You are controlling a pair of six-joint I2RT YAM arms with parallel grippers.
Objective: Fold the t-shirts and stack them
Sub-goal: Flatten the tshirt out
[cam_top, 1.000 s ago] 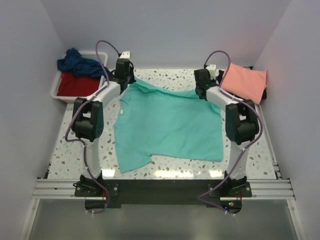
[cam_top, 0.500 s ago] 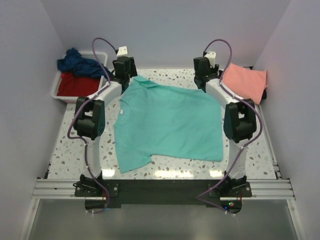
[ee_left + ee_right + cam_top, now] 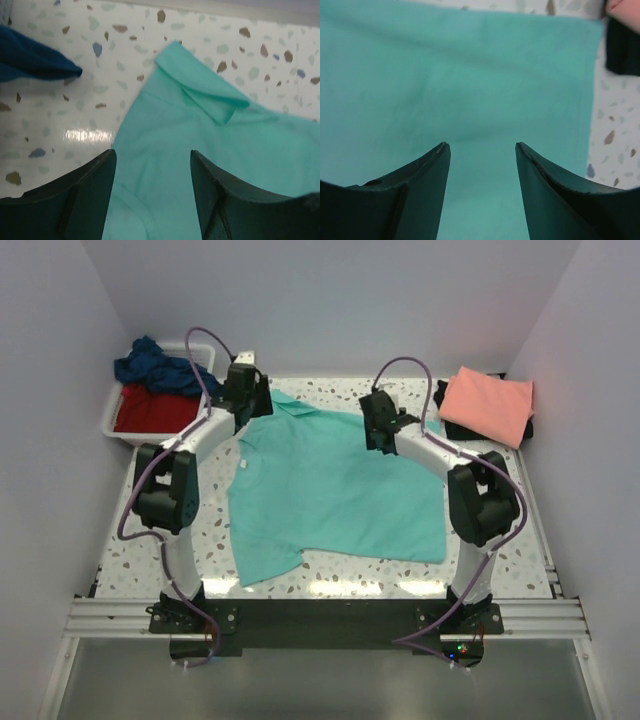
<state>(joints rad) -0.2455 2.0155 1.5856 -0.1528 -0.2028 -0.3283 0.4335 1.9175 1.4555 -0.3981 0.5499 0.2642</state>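
The right gripper (image 3: 481, 147) has swung inward; it and the left gripper (image 3: 152, 160) gape empty; the teal shirt (image 3: 335, 490) lies spread on the table (image 3: 135, 540); folding likely starts next, needing 2 edge grips.

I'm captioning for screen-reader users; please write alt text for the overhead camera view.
A turquoise-teal short-sleeved cloth t-shirt lies spread on a speckled white table, with the left gripper near its collar and the right gripper near its far edge. A folded salmon-pink shirt sits far right; a white plastic tub far left holds a red shirt and a navy blue shirt.
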